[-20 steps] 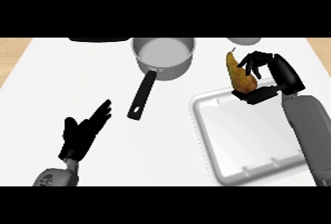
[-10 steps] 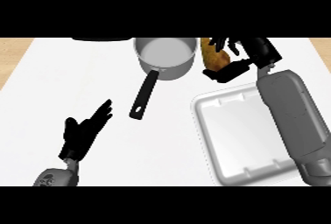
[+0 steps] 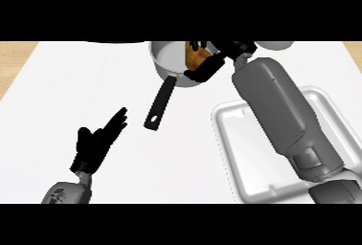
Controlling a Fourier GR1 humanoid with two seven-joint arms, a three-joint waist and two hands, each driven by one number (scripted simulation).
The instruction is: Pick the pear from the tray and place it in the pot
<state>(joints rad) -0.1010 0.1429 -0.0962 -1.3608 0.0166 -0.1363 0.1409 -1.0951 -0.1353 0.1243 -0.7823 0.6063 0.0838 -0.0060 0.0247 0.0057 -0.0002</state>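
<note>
Two hands in the head view, doing very different things. Right hand (image 3: pixel 212 62) is up at the far edge of the counter (image 3: pixel 84 86), fingers curled round the pear (image 3: pixel 196 56), and both are over the open mouth of the pot (image 3: pixel 166 60). The pear looks brownish-yellow and stands roughly upright, with its lower part inside the rim on the pot's right side. Can't really tell if it's touching the bottom or the inner wall, since the hand covers a good chunk of it. So the pear is off the tray and in or over the pot, with the hand wrapped round it.

The pot is a grey metal saucepan near the middle of the counter's far edge, and its black handle (image 3: pixel 160 105) points back toward the near side, ending about mid-counter.

The tray (image 3: pixel 233 158) is white-grey with a raised rim, sitting by the counter's right edge toward the near corner. The grey right forearm (image 3: pixel 283 115) runs diagonally across it, hiding much of its floor.

Left hand (image 3: pixel 96 143) is at the near left part of the counter, fingers straight and spread, pointing up toward the pot handle but well apart from it. It holds nothing.
</note>
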